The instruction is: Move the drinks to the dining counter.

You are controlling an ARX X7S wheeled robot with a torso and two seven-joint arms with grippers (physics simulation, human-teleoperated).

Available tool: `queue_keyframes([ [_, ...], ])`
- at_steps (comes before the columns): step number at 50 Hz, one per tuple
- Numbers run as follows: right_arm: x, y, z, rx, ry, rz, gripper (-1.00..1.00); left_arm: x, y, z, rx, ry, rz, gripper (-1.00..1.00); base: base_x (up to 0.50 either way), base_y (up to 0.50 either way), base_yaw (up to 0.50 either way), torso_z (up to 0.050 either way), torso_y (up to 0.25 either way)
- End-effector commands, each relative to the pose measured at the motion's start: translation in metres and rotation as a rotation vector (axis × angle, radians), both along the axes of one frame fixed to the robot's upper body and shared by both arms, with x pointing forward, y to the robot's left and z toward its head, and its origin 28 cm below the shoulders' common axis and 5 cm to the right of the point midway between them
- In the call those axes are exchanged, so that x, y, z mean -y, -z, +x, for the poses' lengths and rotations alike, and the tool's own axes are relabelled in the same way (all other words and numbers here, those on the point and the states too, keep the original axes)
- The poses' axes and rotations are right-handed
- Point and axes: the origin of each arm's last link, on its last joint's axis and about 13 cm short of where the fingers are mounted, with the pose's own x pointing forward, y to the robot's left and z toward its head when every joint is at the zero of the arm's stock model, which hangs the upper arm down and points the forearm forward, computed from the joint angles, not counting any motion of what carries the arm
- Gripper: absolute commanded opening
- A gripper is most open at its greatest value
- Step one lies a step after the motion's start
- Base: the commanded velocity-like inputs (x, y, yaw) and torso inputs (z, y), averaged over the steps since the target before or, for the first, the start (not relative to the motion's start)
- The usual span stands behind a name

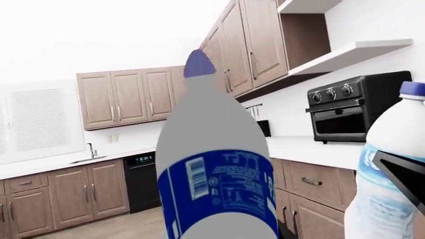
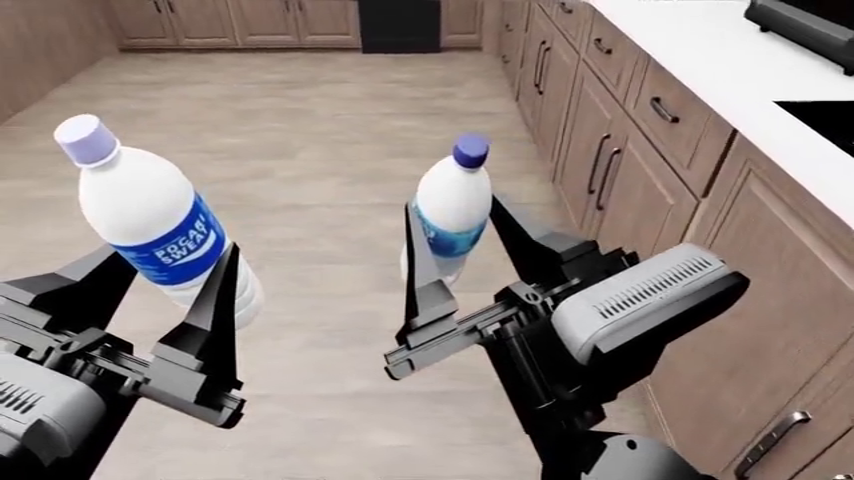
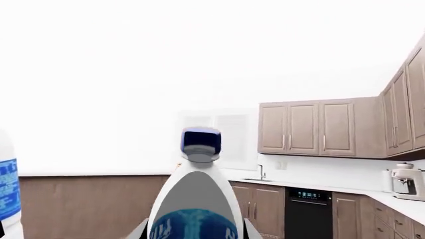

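Note:
In the head view my left gripper (image 2: 171, 295) is shut on the milky-white Pocari Sweat bottle (image 2: 154, 235) with the lilac cap and holds it upright above the floor. My right gripper (image 2: 454, 270) is shut on the slimmer clear bottle (image 2: 451, 210) with the dark blue cap, also upright. The Pocari bottle fills the middle of the left wrist view (image 1: 216, 169), with the slim bottle (image 1: 388, 149) beside it. The slim bottle stands in the middle of the right wrist view (image 3: 196, 199). The dining counter is at the left of the right wrist view.
A white worktop (image 2: 721, 60) on brown wooden drawers runs along the right, with a black cooktop (image 2: 825, 112) and a black toaster oven (image 2: 801, 25). A black dishwasher (image 2: 398, 25) stands at the far wall. Wooden floor (image 2: 307, 130) lies ahead.

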Motion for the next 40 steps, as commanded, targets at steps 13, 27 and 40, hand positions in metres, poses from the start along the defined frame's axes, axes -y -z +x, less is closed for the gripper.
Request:
queue_keyframes([
  [13,0.0008,-0.0017,-0.0001,0.023,0.01,-0.008,-1.0,0.0008,-0.0023,-0.0003,0.014,-0.002,-0.018,-1.0,0.0,0.0,0.5,0.0,0.001],
  [27,-0.0011,0.0006,-0.0004,0.018,0.007,-0.003,-1.0,0.0003,-0.004,-0.002,0.008,-0.007,-0.021,-1.0,0.0,0.0,0.5,0.0,0.0],
  [40,-0.0024,0.001,-0.0011,0.02,0.006,-0.004,-1.0,-0.0008,-0.0043,-0.0026,0.009,-0.01,-0.023,-1.0,0.0,0.0,0.5,0.001,0.001],
])
